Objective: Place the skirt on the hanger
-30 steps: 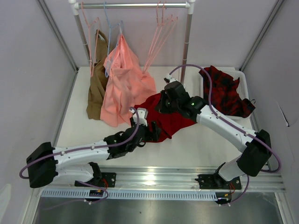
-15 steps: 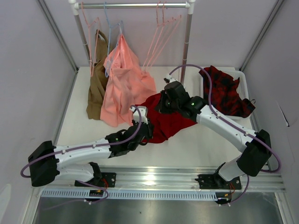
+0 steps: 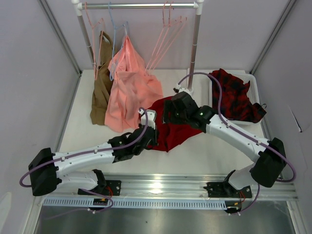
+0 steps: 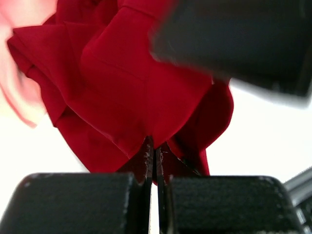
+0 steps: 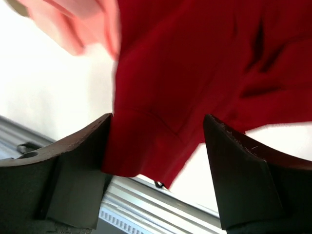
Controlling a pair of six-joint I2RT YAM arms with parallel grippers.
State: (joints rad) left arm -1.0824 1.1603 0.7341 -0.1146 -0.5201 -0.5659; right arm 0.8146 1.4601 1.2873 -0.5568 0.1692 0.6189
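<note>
Jaws clamp the skirt (image 4: pixel 136 87) on the left gripper (image 4: pixel 152 146), the right gripper (image 5: pixel 158 127) has jaws apart facing cloth; wrist views show this, overhead hides it.

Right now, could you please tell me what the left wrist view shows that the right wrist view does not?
Left wrist only: the left gripper shut on a fold of the skirt, with a blurred black shape above. Right wrist only: the right gripper open, its jaws apart before the skirt. Both: the deep-red skirt, the salmon-pink garment, the white table and a metal rail.
</note>
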